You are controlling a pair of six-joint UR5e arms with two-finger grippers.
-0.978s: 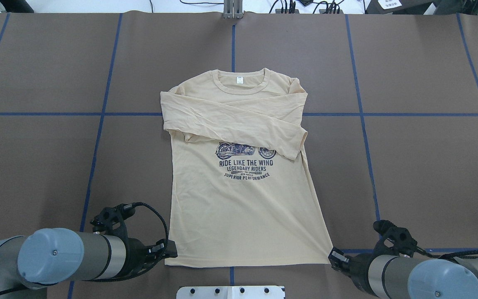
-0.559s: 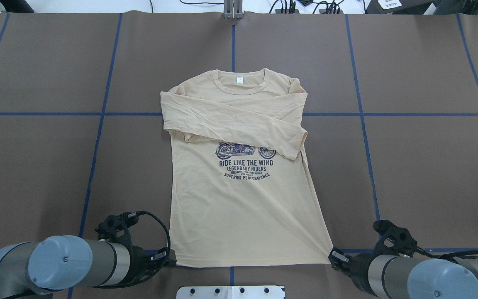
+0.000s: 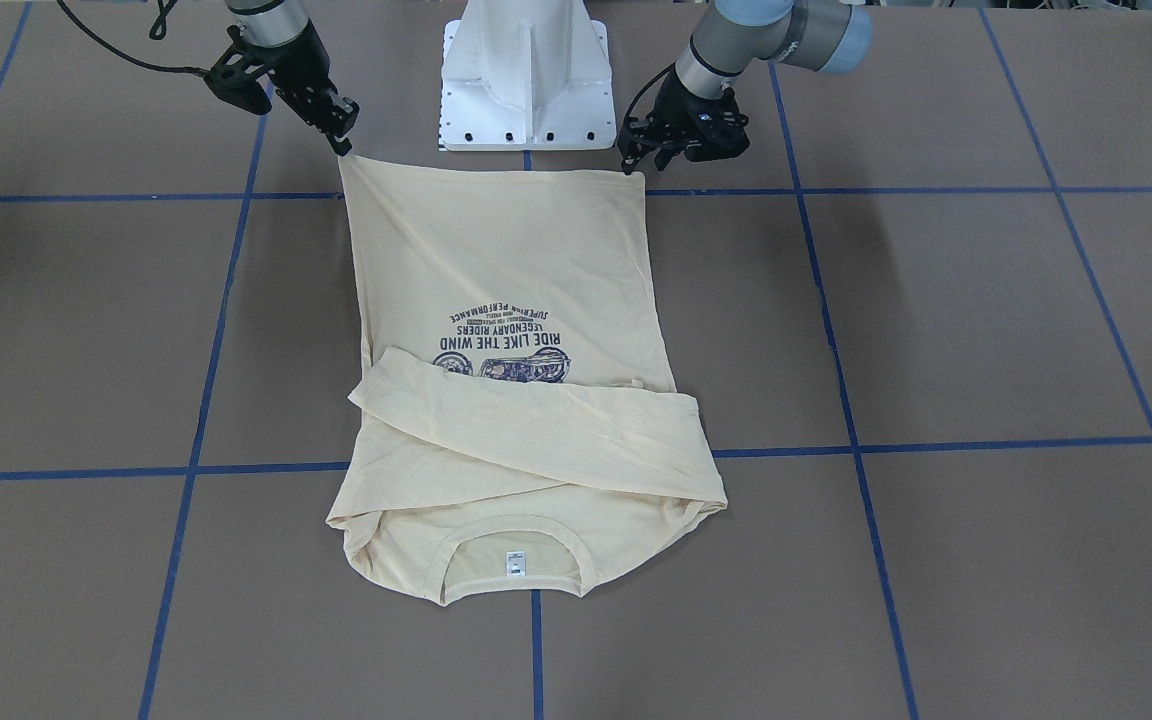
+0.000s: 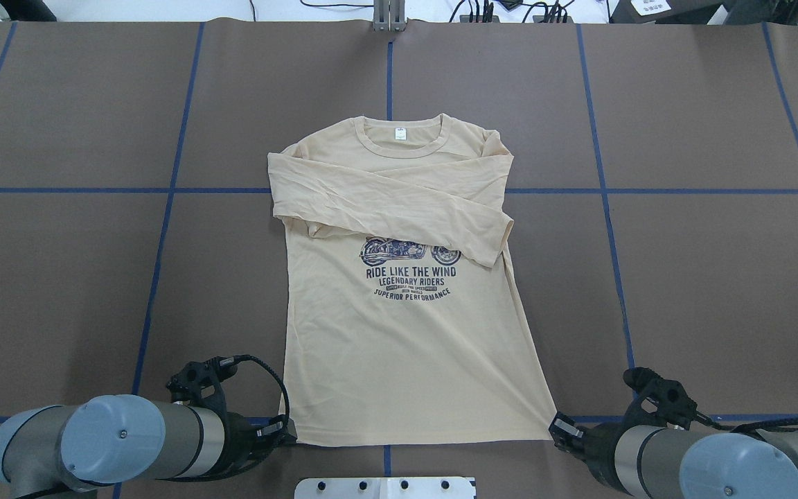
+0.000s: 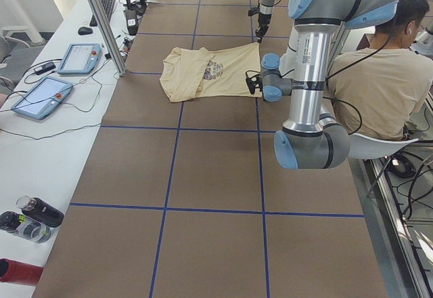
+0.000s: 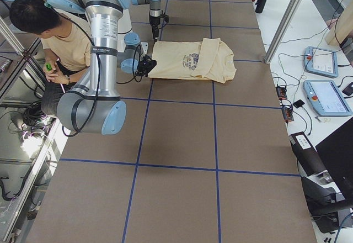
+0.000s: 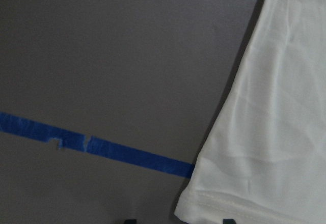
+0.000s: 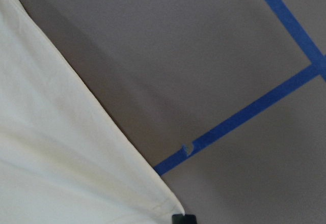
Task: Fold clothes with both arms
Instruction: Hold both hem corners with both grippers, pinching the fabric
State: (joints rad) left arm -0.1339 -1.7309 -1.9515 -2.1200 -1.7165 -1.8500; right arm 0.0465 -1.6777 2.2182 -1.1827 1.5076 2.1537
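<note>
Gripped one hem corner of the T-shirt (image 4: 399, 346) in tight right jaws, straddled the other with wide left jaws, shifted back to hem level since a second before

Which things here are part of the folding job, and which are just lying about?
In the job: T-shirt; left gripper and right gripper, one at each hem corner.
Lying about: touchscreen pendants, bottles, seated person.

The T-shirt (image 4: 399, 360) lies on the table (image 4: 704, 277), left pincer (image 4: 287, 435) and right pincer (image 4: 557, 426) at its near hem corners.
</note>
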